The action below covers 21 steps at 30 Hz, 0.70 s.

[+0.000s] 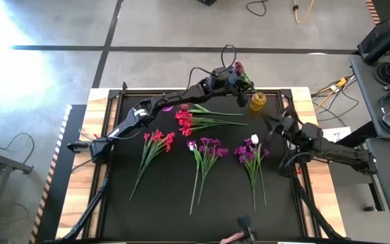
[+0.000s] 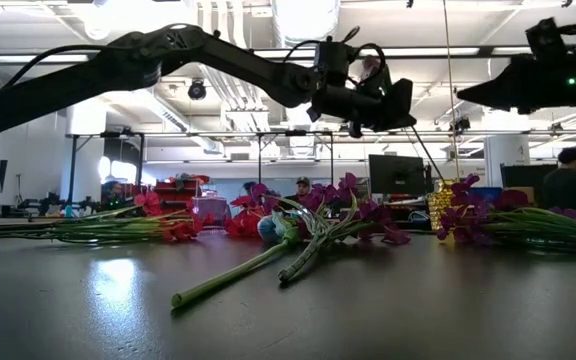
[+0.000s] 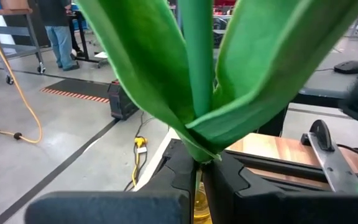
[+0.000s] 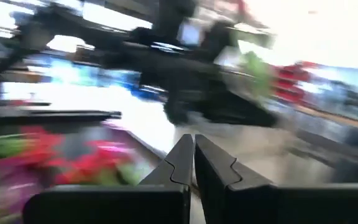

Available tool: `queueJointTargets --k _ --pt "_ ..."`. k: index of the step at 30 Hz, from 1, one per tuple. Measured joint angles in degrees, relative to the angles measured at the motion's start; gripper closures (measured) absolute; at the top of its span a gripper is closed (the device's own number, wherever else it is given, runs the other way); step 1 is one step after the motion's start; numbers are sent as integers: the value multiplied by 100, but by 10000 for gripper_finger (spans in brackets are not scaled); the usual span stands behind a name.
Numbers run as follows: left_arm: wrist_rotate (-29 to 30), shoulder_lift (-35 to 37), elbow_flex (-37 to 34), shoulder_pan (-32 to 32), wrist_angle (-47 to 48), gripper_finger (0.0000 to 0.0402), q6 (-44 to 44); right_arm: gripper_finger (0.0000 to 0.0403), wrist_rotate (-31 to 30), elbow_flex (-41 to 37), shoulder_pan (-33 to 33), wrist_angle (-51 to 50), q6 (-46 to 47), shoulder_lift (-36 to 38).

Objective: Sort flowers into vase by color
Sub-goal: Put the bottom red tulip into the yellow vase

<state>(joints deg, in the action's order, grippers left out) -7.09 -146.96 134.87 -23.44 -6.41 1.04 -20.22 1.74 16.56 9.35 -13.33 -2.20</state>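
A dark pink bud [image 1: 239,67] on a green stem [image 3: 197,74] is pinched in the left pincer [image 1: 241,83] and held above the far edge of the worktop [image 1: 168,196], just beside a yellow vase [image 1: 257,102]. Red flowers [image 1: 160,139], purple flowers [image 1: 210,146] and a purple bunch with a white bud [image 1: 254,139] are laid on the worktop. The right pincer [image 4: 193,163] is pressed together, raised near the right edge.

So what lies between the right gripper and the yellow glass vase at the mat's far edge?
Only bare black mat lies between the right gripper and the yellow glass vase, in the high view.
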Motion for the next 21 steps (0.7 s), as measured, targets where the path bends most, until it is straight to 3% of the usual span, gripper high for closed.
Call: queueJointTargets --k 3,9,16,21 --pt "-42 0 0 -2 -1 397 -2 391 -674 291 9 -22 -129 -339" --pt "-105 0 0 -2 -75 398 -29 355 -1076 877 219 55 -281 -1931" --pt "-248 0 2 2 -208 398 -128 280 -1668 1298 740 1021 -614 -4061" --pt "-413 0 2 2 -213 398 -157 255 -1737 1715 1250 1411 -843 -5076"
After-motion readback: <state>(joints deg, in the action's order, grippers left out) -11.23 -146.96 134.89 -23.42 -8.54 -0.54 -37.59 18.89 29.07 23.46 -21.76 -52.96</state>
